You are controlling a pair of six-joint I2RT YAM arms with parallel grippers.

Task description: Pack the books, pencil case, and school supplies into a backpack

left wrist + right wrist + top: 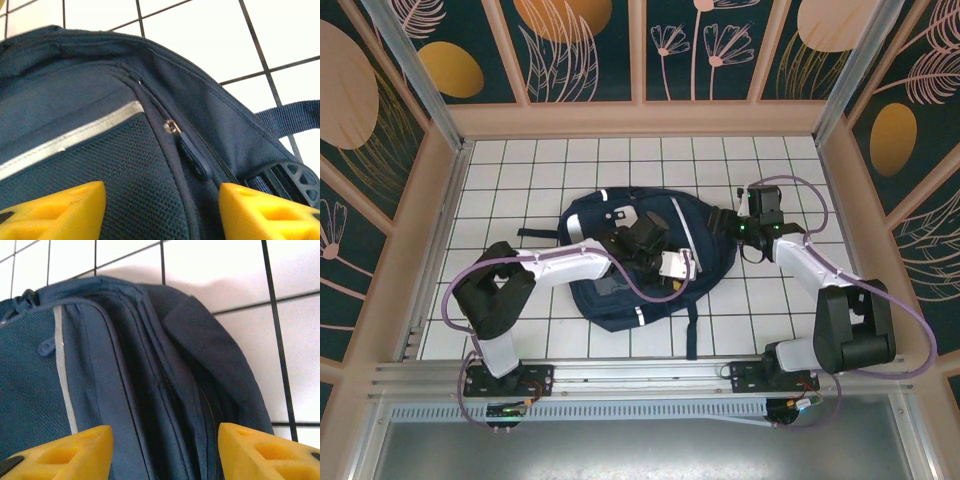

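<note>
Backpack (620,290), navy, lying flat mid-surface (520,180) on white grid; left gripper (162,202) poised over mesh pocket (100,170), jaws spread, zipper pull (192,157) seen between them, nothing pinched; right gripper (165,442) at backpack's right edge, jaws likewise spread, nothing pinched.

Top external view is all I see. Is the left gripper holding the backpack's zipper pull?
Observer: No. The left wrist view shows the left gripper open, with the zipper pull lying loose just ahead of it.
Operator: Is it zipped shut there?
Observer: The zipper above the pull looks shut.
Operator: And the right gripper?
Observer: The right gripper is open too, hovering at the backpack side seams, gripping nothing.
</note>
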